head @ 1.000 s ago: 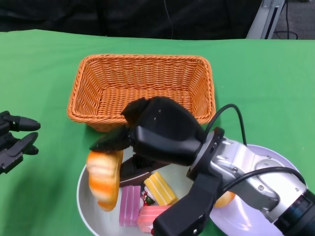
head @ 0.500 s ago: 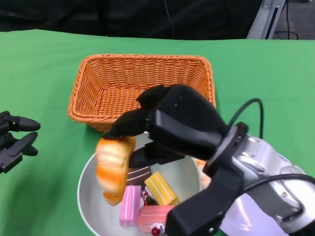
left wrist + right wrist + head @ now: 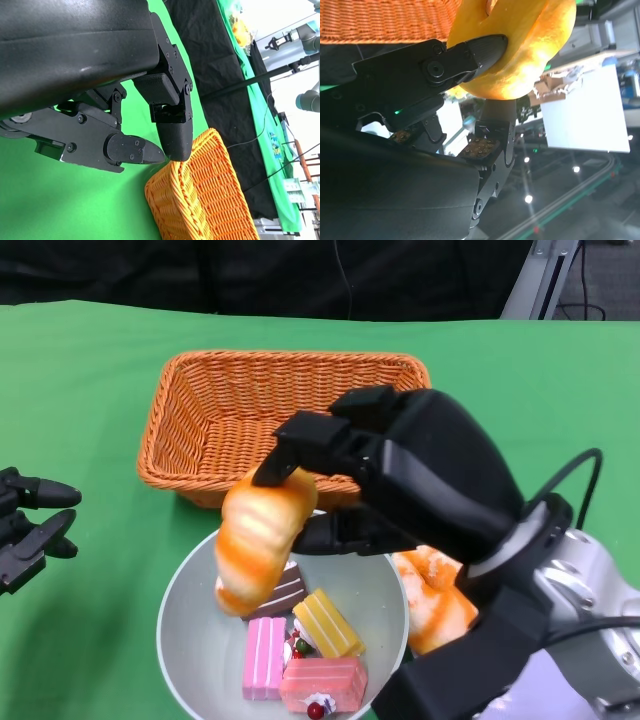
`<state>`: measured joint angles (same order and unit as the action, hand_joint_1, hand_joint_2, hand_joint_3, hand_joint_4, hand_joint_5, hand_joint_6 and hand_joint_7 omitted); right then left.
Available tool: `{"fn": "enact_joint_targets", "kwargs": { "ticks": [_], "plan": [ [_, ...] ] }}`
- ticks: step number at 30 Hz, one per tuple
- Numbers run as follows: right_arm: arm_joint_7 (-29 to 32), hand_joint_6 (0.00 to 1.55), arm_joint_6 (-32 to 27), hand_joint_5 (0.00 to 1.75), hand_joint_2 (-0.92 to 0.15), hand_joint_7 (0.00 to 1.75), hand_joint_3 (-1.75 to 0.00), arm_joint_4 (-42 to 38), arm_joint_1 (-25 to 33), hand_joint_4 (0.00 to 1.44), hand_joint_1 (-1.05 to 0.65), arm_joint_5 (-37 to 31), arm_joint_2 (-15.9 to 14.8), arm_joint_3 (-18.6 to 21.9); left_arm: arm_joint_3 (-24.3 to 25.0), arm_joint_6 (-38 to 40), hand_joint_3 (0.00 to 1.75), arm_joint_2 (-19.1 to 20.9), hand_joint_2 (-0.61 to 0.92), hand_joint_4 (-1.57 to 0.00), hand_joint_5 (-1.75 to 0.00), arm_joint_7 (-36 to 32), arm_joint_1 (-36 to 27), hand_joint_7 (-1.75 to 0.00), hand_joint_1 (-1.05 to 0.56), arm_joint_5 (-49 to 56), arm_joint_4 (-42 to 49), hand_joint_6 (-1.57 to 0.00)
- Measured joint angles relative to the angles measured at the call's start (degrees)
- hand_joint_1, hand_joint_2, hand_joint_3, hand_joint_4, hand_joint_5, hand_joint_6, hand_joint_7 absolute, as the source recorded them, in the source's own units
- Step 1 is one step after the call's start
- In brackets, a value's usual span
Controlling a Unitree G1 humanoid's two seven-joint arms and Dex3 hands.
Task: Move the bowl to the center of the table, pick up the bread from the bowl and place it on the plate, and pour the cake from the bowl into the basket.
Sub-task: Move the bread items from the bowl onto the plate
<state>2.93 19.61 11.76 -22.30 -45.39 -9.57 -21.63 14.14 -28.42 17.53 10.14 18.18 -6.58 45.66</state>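
Clearly the bread (image 3: 255, 540) is light and soft, pinched near its upper end by the right robot hand (image 3: 400, 485) above the bowl (image 3: 190, 640) (left robot hand (image 3: 30, 525) idles empty, fingers apart), so a loose hold risks it swinging free.

We see a golden bread roll (image 3: 258, 537) raised above the white bowl (image 3: 190, 650), which holds pink, yellow and brown cake slices (image 3: 300, 655). Behind stands the orange wicker basket (image 3: 215, 415); another bread (image 3: 436, 600) lies on the plate (image 3: 560, 695).
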Motion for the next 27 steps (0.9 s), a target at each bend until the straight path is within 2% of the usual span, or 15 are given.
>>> {"fn": "enact_joint_targets", "kwargs": {
  "ticks": [2,4,5,6,8,10,12,14,16,19,27],
  "plan": [
    [-0.6,0.81,-0.6,1.75,-0.90,1.28,-0.16,1.5,0.8,0.93,-0.15,0.8,-0.2,1.1,0.0,0.0,0.22,0.0,0.92,-0.82,-1.27,0.0,0.0,-0.90,-0.18,0.0,0.1,-0.85],
    [-1.0,0.77,-1.1,1.75,-0.71,1.40,-0.55,3.5,1.8,0.93,-0.16,1.2,-0.6,2.4,0.0,0.0,0.21,0.0,0.92,-0.82,-1.27,0.0,0.0,-0.89,-0.18,0.0,0.2,-0.85],
    [-1.6,0.71,-1.7,1.75,-0.59,1.56,-0.80,4.7,2.5,0.93,-0.15,1.5,-0.8,3.1,0.0,-0.1,0.21,0.0,0.92,-0.82,-1.27,0.0,0.1,-0.89,-0.18,0.0,0.3,-0.85],
    [-2.3,0.69,-2.5,1.75,-0.53,1.63,-0.91,6.1,3.2,0.92,-0.14,1.7,-1.0,3.6,0.0,-0.1,0.21,0.0,0.92,-0.82,-1.27,0.0,0.1,-0.89,-0.18,0.0,0.4,-0.85],
    [-3.6,0.68,-3.7,1.75,-0.48,1.66,-1.02,8.7,4.6,0.93,-0.14,1.8,-1.6,4.8,0.0,-0.2,0.21,0.0,0.92,-0.82,-1.26,0.1,0.1,-0.89,-0.18,0.0,0.4,-0.85],
    [-4.3,0.74,-4.9,1.75,-0.43,1.59,-1.14,10.9,6.0,0.94,-0.13,1.9,-1.8,5.9,0.0,-0.3,0.21,0.1,0.92,-0.82,-1.27,0.1,0.3,-0.89,-0.18,0.0,0.5,-0.85],
    [-4.7,0.81,-6.2,1.75,-0.42,1.45,-1.20,13.7,8.1,0.95,-0.16,1.9,-1.8,7.3,0.1,-0.5,0.20,0.1,0.92,-0.82,-1.27,0.1,0.4,-0.89,-0.20,0.0,0.6,-0.85],
    [-4.9,0.84,-7.8,1.75,-0.40,1.40,-1.21,17.2,10.6,0.95,-0.17,1.7,-1.9,9.2,0.1,-0.9,0.20,0.2,0.92,-0.82,-1.27,0.2,0.5,-0.89,-0.21,0.0,0.8,-0.85],
    [-5.1,0.85,-8.3,1.75,-0.35,1.37,-1.33,20.2,13.0,0.94,-0.15,1.8,-2.3,11.3,0.1,-1.1,0.21,0.3,0.92,-0.82,-1.27,0.3,0.7,-0.89,-0.20,0.1,1.2,-0.85],
    [-5.0,0.86,-7.9,1.75,-0.28,1.38,-1.44,22.7,16.7,0.94,-0.14,2.6,-3.7,14.8,0.1,-1.4,0.20,0.5,0.92,-0.83,-1.27,0.8,0.9,-0.89,-0.20,0.0,1.7,-0.86],
    [-4.8,0.80,-8.5,1.74,-0.31,1.42,-1.45,28.3,26.3,0.88,-0.05,4.5,-4.1,22.4,0.4,-1.3,0.19,0.7,0.92,-0.82,-1.26,1.2,1.4,-0.89,-0.19,-0.1,2.7,-0.86]
  ]
}}
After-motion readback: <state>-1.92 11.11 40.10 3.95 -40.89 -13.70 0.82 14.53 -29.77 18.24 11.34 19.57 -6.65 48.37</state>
